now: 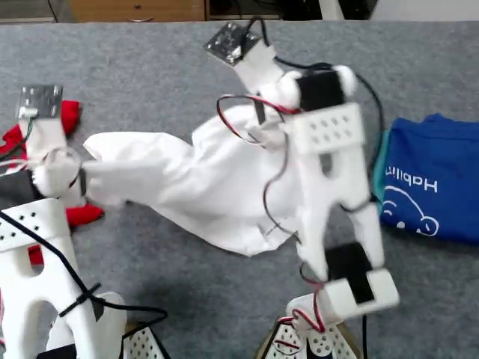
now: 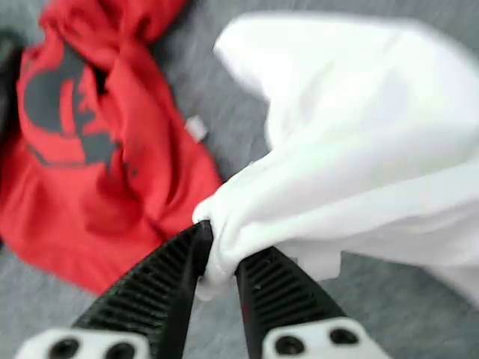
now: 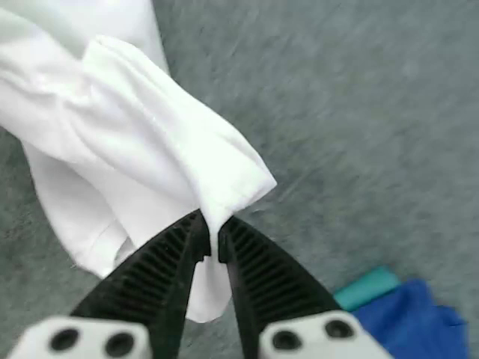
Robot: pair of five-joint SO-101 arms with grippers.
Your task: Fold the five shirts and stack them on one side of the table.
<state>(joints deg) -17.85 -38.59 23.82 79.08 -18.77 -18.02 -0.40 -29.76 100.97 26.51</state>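
Early days. White shirt (image 1: 217, 179) mid-fold, lifted off tabletop (image 1: 150, 67); left gripper (image 2: 221, 243), right gripper (image 3: 212, 228) each clamped on its edge. Blue shirt (image 1: 426, 187) looks folded; red shirt (image 2: 97, 149) crumpled, not done.

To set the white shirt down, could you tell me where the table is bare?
Free: the far strip of table beyond the white shirt, and the near strip this side of it. Crowded: red shirt at left, blue shirt at right.

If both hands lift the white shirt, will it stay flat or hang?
Probably floppy: the white shirt bunches and sags between the left hand and right hand. Likely light: small pinches hold it. It might slip; each grips only an edge.
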